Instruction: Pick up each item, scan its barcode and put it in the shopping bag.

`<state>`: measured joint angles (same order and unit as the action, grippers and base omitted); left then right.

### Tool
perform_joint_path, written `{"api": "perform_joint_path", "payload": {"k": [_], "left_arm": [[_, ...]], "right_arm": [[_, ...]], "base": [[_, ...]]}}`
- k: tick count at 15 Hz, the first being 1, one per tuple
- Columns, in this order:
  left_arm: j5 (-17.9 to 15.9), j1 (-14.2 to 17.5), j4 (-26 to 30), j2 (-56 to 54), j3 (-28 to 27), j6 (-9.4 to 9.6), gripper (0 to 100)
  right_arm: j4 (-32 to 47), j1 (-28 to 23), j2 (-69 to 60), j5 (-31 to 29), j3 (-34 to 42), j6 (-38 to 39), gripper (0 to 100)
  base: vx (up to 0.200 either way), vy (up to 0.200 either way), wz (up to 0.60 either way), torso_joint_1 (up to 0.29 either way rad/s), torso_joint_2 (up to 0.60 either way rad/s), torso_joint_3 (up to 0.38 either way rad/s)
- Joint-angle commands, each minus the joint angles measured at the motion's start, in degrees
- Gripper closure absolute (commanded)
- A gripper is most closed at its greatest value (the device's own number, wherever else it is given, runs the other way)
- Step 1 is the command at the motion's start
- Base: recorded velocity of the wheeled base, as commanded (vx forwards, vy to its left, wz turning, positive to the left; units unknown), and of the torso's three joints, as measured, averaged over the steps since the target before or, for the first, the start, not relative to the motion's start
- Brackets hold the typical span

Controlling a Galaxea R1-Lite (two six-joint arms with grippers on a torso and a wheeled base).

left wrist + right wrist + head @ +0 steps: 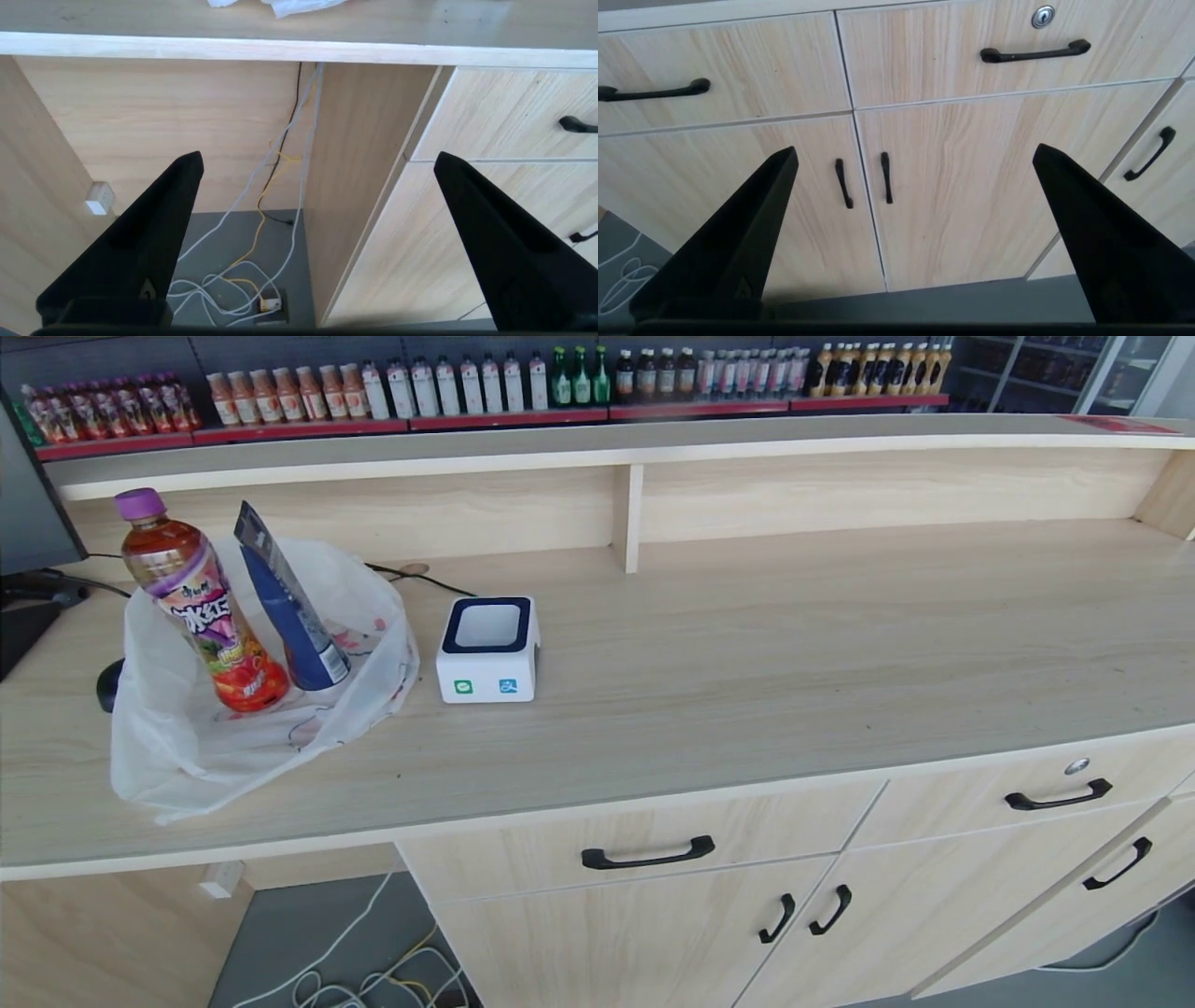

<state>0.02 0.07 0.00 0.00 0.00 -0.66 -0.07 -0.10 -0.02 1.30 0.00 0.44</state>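
Seemingly the bagging is finished: the bottle (201, 607) and the pouch (285, 602) both stand tilted, side by side, inside the bag (187, 756) at the left end of the counter (794, 644) (whether they were scanned cannot be told). Doing this step well means leaving them alone, since a nudge to the loose plastic could tip either. The left gripper (318, 159) and right gripper (915, 149) are held in front of the counter, well above the height of its top, jaws wide apart, holding nothing. The scanner (487, 649) sits just beside the bag. Cables (271, 187) trail far below the left gripper, and handles (864, 179) sit well below the right one.
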Motion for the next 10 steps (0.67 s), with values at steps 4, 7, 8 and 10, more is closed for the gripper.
{"api": "perform_joint_path", "payload": {"k": [4, 7, 8, 10], "left_arm": [[0.0, 0.0, 0.0, 0.0, 0.0, -0.04, 0], [0.1, 0.0, 0.0, 0.0, 0.0, 0.04, 0], [0.1, 0.0, 0.0, 0.0, 0.0, 0.04, 0], [0.0, 0.0, 0.0, 0.0, 0.0, 0.04, 0]], "right_arm": [[0.0, 0.0, 0.0, 0.0, 0.0, 0.0, 0], [0.0, 0.0, 0.0, 0.0, 0.0, 0.0, 0], [0.0, 0.0, 0.0, 0.0, 0.0, 0.0, 0], [0.0, 0.0, 0.0, 0.0, 0.0, 0.0, 0]], "base": [[0.0, 0.2, 0.0, 0.001, 0.0, 0.0], [0.0, 0.067, 0.0, -0.002, 0.0, 0.001], [0.0, 0.0, 0.0, 0.0, 0.0, 0.0], [0.0, 0.0, 0.0, 0.0, 0.0, 0.0]]}}
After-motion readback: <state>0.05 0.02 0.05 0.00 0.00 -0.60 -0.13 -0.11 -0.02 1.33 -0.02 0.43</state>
